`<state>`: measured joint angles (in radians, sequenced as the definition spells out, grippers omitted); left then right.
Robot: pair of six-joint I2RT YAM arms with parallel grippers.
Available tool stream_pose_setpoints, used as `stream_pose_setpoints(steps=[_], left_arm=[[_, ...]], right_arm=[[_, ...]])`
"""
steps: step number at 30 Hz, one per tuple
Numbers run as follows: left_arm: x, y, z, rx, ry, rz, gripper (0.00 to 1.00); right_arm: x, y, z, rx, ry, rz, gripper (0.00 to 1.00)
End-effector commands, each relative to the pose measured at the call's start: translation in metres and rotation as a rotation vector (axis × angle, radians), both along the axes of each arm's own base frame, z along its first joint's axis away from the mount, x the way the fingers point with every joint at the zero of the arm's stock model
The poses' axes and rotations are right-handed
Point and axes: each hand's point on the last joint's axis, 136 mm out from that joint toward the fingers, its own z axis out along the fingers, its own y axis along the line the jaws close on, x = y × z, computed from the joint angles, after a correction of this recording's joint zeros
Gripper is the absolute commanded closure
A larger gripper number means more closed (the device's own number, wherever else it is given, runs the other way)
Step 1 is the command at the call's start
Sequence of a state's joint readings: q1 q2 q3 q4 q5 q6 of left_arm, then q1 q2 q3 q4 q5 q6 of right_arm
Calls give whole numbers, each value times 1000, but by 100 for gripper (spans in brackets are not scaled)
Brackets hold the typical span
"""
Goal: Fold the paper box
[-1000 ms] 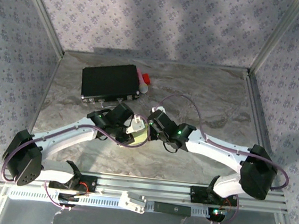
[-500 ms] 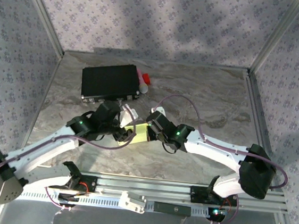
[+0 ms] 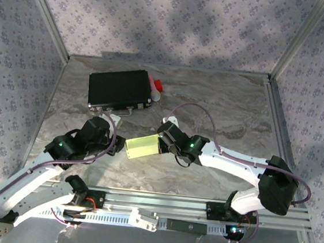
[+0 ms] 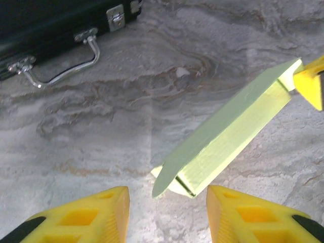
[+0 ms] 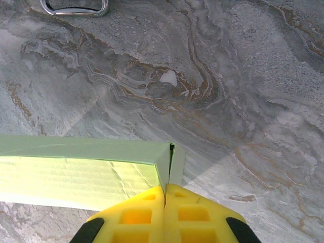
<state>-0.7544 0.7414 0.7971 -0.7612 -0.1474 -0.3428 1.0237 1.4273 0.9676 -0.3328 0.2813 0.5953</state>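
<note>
Drawn back toward its own side since a second ago, the left gripper (image 3: 115, 143) has let go of the paper box (image 3: 143, 147). The box sits near the middle of the marbled table (image 3: 227, 105), with the black case (image 3: 119, 88) well behind it. From the left wrist, the yellow fingers (image 4: 86, 215) stand spread and empty, the pale green box just ahead. From the right wrist, the right gripper (image 5: 165, 191) is clamped on the box's end flap.

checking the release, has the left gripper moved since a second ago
Yes: the left gripper pulled back leftward, off the paper box.
</note>
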Motion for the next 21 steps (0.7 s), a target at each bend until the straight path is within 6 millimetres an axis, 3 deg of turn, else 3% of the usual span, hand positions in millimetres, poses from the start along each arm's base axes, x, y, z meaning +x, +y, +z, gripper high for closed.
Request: stream_pose_setpoints(steps=[1,7,14,21], left_arm=[[-8,8,-10,29,60,29,57],[-4,0,-27,114,122,-22,57],[-2,-9,-33,100,113,-60,60],[-1,-17,-42,84,111,-94,70]], right_arm=[[0,-2,-1,-29,9,-21,100],[0,-1,0,-30,12,-22,100],[0,-2,0,-32,15,-20,100],[0,-1,-1,-33,19,-20,100]])
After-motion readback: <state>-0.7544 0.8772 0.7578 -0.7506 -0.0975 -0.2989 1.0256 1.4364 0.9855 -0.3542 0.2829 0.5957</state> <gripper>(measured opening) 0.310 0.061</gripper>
